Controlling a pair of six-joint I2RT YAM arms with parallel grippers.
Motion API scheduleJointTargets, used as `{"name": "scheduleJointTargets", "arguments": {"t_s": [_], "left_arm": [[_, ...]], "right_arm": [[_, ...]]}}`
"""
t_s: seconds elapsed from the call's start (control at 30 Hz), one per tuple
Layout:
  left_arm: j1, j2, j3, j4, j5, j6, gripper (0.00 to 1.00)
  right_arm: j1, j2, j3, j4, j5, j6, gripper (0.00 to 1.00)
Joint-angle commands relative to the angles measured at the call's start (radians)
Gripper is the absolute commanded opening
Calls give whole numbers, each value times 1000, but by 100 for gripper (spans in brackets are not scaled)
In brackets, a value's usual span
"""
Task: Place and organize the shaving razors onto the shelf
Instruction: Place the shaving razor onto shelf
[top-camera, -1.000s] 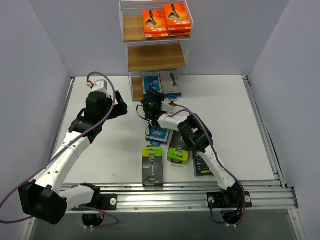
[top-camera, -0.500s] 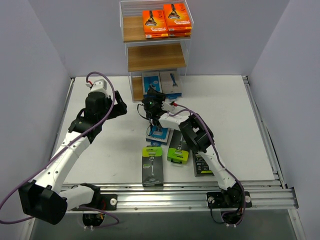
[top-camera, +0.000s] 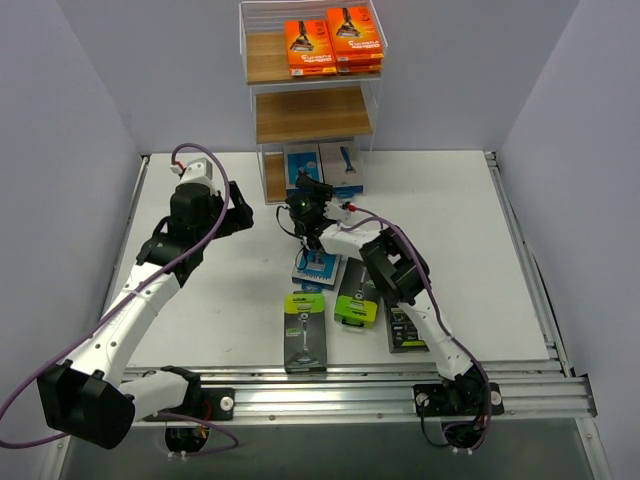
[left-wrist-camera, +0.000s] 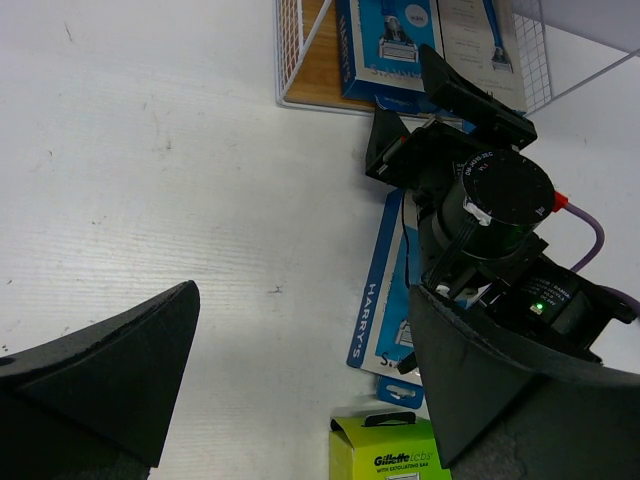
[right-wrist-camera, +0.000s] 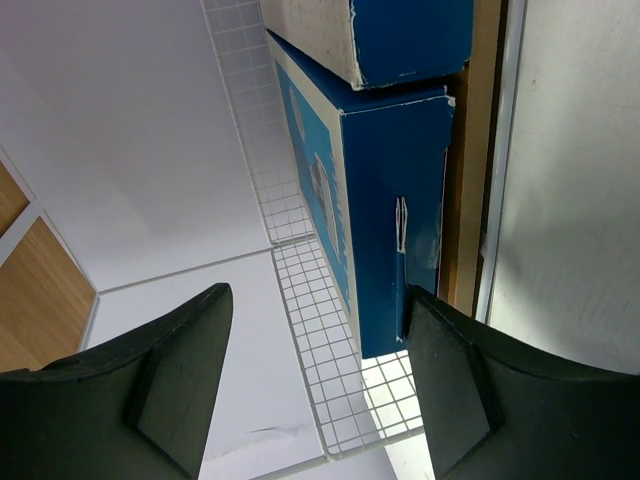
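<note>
The shelf (top-camera: 312, 112) stands at the back with orange razor packs (top-camera: 332, 45) on its top tier and blue-and-white packs (top-camera: 322, 165) lying flat on its bottom tier. My right gripper (top-camera: 308, 190) is at the bottom tier, open. In the right wrist view a blue pack (right-wrist-camera: 390, 200) lies flat on the wooden board (right-wrist-camera: 487, 150), its end beside my right finger (right-wrist-camera: 470, 390); the left finger is well apart from it. Another blue pack (top-camera: 315, 265) lies on the table under the right wrist. My left gripper (top-camera: 243, 215) hovers open and empty to the left.
Three black packs with lime-green tops lie on the table near the front: one (top-camera: 305, 335), a second (top-camera: 355, 300) and a third (top-camera: 405, 330). The shelf's wire mesh wall (right-wrist-camera: 330, 330) is close to the right fingers. The right arm's wrist (left-wrist-camera: 490, 200) shows at the right of the left wrist view.
The right gripper's jaws have spread wider at the shelf's bottom tier, and the wrist has shifted slightly to the right. The left arm has not moved.
</note>
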Motion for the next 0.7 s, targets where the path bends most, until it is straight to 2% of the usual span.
{"name": "scheduleJointTargets", "arguments": {"t_s": [0.0,0.67], "left_arm": [[8,-23,29,30,-7,16,94],[13,-20,23,34,-18,21,94]], "right_arm": [[2,-33,-42,-115,-22,29,64],[-4,-84,-73,-174,-59,44,69]]}}
